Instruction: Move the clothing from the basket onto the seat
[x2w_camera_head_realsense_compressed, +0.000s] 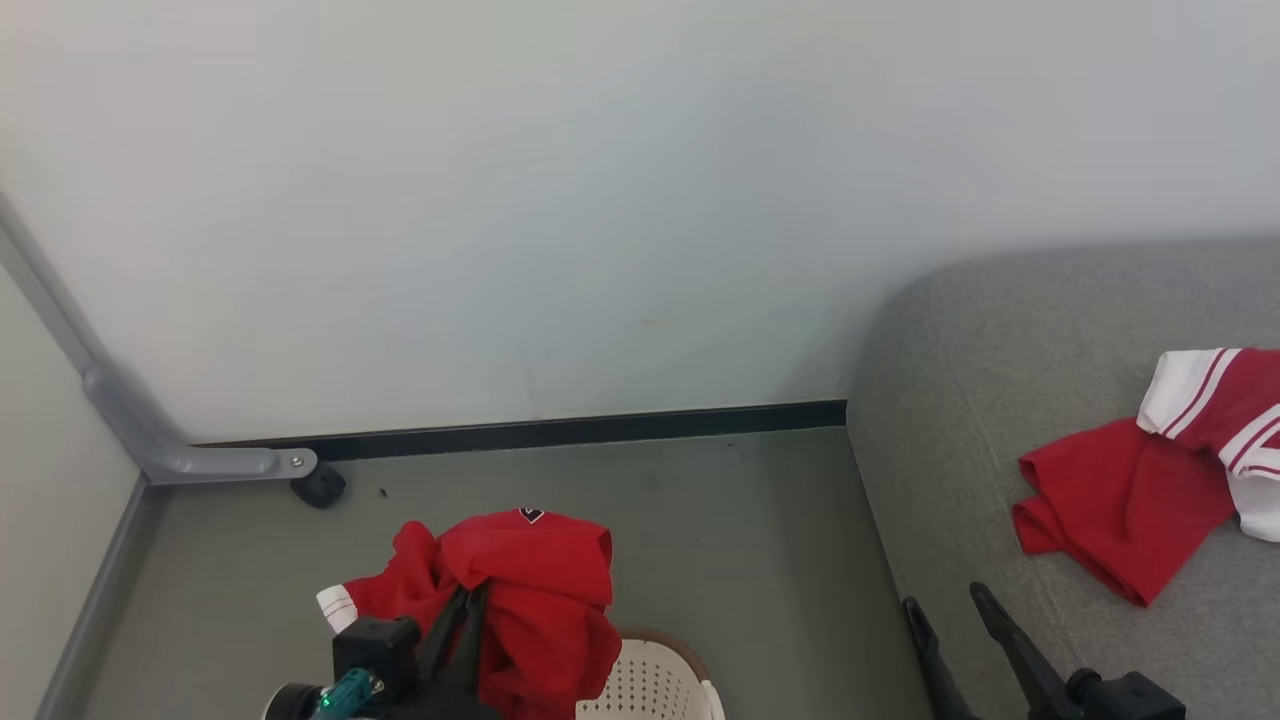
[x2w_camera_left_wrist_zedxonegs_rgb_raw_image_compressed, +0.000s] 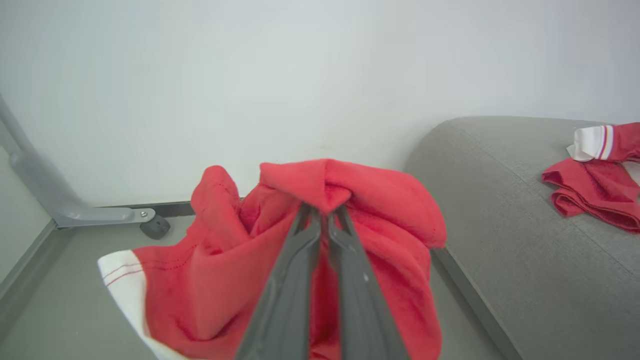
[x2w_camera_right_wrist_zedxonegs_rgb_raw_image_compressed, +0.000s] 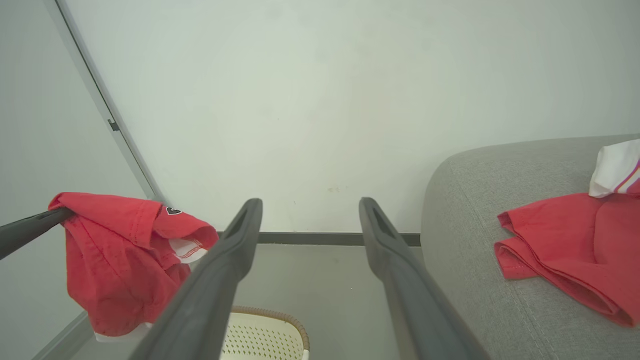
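Left gripper (x2w_camera_head_realsense_compressed: 466, 600) pinched on red shirt (x2w_camera_head_realsense_compressed: 545, 570) above basket (x2w_camera_head_realsense_compressed: 650, 685), right gripper (x2w_camera_head_realsense_compressed: 944, 597) wide, empty; best swung toward seat (x2w_camera_head_realsense_compressed: 1000, 400) at three o'clock, hem high.

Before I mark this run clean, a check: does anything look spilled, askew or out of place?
Nothing stands out. One red shirt hangs from the shut left gripper near the basket; a second shirt lies rumpled on the sofa cushion.

A sparse test room staged as a home lounge: plain white wall (x2w_camera_head_realsense_compressed: 600, 200), black skirting (x2w_camera_head_realsense_compressed: 560, 432), smooth grey floor (x2w_camera_head_realsense_compressed: 740, 540), grey fabric seat (x2w_camera_head_realsense_compressed: 1000, 350), castor-footed metal partition frame (x2w_camera_head_realsense_compressed: 200, 462).
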